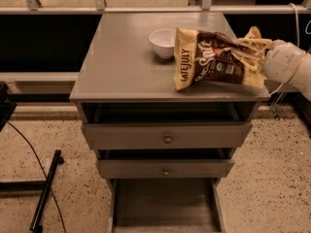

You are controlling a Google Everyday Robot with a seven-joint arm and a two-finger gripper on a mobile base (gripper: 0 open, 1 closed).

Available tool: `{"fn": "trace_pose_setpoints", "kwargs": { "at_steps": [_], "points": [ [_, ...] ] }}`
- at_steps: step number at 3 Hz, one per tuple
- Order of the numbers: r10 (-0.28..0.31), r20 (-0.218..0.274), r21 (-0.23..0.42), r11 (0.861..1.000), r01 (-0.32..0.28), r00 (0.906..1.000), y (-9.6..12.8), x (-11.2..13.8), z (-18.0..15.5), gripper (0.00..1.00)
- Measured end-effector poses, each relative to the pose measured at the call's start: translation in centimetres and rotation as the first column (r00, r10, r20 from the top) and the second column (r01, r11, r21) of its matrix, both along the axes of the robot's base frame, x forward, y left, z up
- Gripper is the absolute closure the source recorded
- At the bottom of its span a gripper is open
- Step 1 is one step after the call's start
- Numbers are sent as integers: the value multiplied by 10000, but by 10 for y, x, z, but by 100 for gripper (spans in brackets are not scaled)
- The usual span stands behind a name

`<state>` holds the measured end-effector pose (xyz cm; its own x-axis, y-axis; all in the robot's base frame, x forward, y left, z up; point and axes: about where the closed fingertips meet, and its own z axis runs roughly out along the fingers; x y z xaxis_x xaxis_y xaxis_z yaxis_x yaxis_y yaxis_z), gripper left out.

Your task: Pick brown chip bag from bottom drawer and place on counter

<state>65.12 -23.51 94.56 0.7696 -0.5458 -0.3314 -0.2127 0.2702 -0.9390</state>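
The brown chip bag (209, 62) lies tilted on the right part of the counter (121, 62), with its left end resting on the surface. My gripper (250, 50) comes in from the right, and its pale fingers (252, 42) are opening at the bag's right end, over the counter's right edge. The bottom drawer (165, 203) is pulled open below, and its grey floor is bare.
A white bowl (163, 41) stands on the counter just left of the bag. Two knobbed drawers (167, 139) sit slightly open above the bottom one. A black stand leg and cable (46, 191) lie on the speckled floor at left. A metal rail (146, 8) runs behind.
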Motion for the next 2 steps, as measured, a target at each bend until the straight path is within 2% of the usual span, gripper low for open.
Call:
{"fn": "trace_pose_setpoints", "kwargs": {
  "at_steps": [1, 2],
  "points": [
    [53, -2, 1, 10000, -53, 10000, 3, 1, 0, 5],
    [79, 0, 0, 10000, -79, 10000, 5, 1, 0, 0]
  ]
}}
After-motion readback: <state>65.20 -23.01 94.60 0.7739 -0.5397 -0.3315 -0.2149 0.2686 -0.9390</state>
